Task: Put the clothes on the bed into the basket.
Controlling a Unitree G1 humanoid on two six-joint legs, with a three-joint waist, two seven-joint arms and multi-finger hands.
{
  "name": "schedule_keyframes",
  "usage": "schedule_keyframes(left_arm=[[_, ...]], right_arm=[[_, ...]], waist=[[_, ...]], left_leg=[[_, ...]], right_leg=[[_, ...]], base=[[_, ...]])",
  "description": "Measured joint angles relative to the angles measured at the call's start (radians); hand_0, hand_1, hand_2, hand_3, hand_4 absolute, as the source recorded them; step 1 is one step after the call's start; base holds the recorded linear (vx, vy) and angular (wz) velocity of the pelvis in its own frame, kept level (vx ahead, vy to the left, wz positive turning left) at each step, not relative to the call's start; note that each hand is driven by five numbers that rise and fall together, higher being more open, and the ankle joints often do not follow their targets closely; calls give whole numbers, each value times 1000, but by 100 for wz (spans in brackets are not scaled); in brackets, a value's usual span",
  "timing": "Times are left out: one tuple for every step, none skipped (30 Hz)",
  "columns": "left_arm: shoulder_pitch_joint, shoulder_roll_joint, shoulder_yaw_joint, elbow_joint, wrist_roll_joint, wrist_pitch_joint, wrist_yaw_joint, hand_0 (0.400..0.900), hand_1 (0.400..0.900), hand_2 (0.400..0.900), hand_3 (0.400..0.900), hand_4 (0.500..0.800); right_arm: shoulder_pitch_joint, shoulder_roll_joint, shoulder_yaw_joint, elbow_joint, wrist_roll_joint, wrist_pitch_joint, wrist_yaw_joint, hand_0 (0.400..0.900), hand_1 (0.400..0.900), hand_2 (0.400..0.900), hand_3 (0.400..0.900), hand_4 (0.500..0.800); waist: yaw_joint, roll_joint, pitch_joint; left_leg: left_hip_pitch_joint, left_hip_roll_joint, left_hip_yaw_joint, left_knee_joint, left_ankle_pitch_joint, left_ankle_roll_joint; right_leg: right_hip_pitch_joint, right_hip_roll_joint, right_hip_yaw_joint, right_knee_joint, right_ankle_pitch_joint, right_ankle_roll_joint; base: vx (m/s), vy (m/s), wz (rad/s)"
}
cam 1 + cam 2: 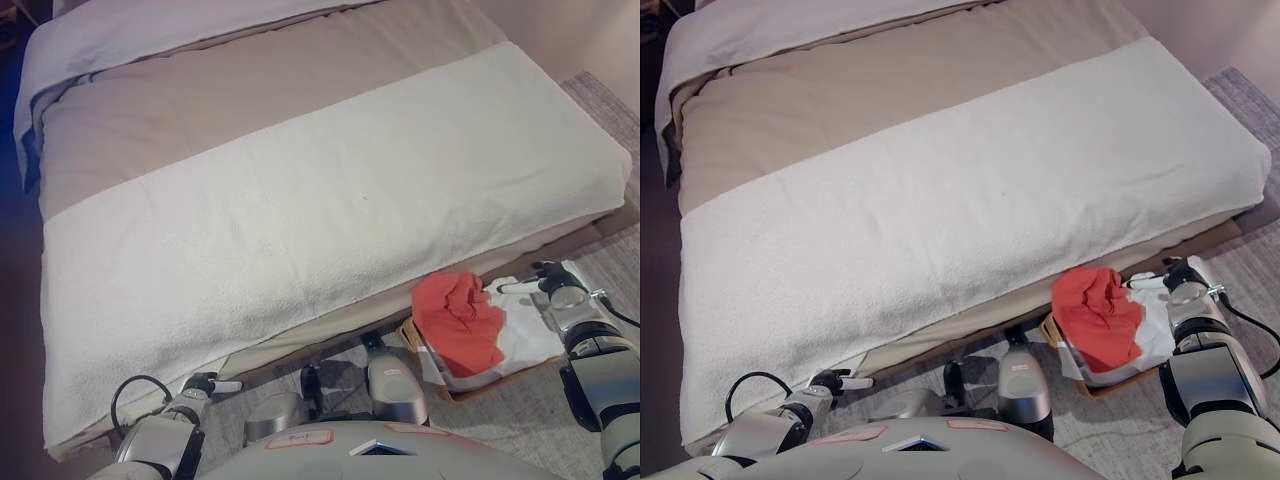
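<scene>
- On the floor at the foot of the bed (330,210), a basket (470,392) is seen holding a red garment (458,320) on white cloth (525,335).
- The right hand (545,280) is held at the basket's far edge, fingers straight.
- The left hand (205,385) is shown low by the bed edge, fingers relaxed.
- A white blanket (300,230) is spread over the bed.
</scene>
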Motion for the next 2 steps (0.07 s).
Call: schedule_keyframes(left_arm=[[2, 0, 0, 0, 0, 0, 0, 900, 900, 900, 900, 800], [3, 0, 0, 0, 0, 0, 0, 900, 900, 900, 900, 800]], right_arm=[[0, 0, 0, 0, 0, 0, 0, 900, 900, 900, 900, 800], [0, 0, 0, 0, 0, 0, 0, 900, 900, 900, 900, 800]], waist=[[0, 0, 0], [0, 0, 0]], left_leg=[[-1, 0, -2, 0, 0, 0], [-1, 1, -3, 0, 0, 0]], right_leg=[[0, 0, -2, 0, 0, 0], [0, 0, -3, -1, 0, 0]], base=[[0, 0, 0], [0, 0, 0]])
